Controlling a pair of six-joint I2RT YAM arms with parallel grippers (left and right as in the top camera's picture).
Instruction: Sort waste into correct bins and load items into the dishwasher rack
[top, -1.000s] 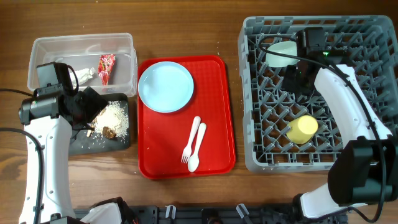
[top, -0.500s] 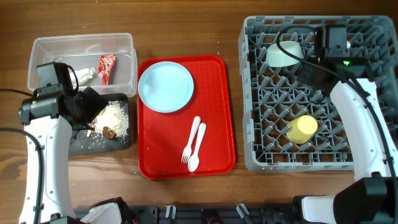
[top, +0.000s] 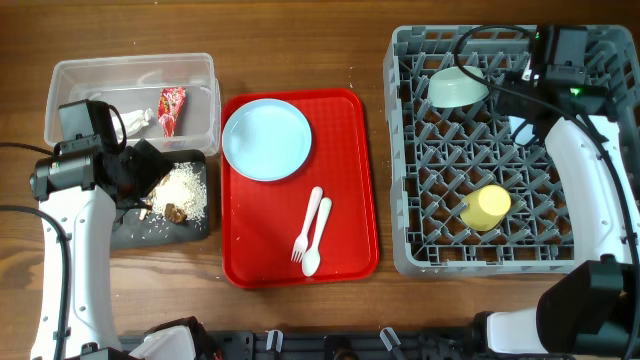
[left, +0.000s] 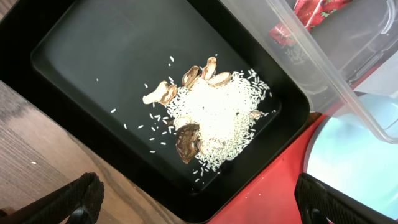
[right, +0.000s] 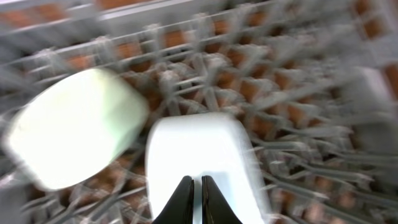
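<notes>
My left gripper (left: 202, 205) is open and empty, hovering over the black tray (top: 190, 228) that holds the beige food scraps (top: 182, 190). The clear tub (top: 130, 68) holds the red wrapper (top: 172, 108) and the white tissue (top: 137, 122). My right gripper (right: 197, 186) is shut on the light blue bowl (right: 199, 149) over the grey dishwasher rack (top: 400, 200), towards its far side. The pale green bowl (top: 458, 88) and yellow cup (top: 487, 207) sit in the rack. The light blue plate (top: 267, 139), white fork (top: 307, 228) and spoon (top: 316, 240) lie on the red serving tray (top: 350, 200).
The rack's upright pegs surround the bowls and cup. The clear tub's wall (left: 336, 87) stands beside the black tray (left: 93, 81). The right wrist view is blurred by motion.
My right arm has swung from the rack's middle back towards its far right corner, uncovering the pale green bowl. The left arm has not moved.
</notes>
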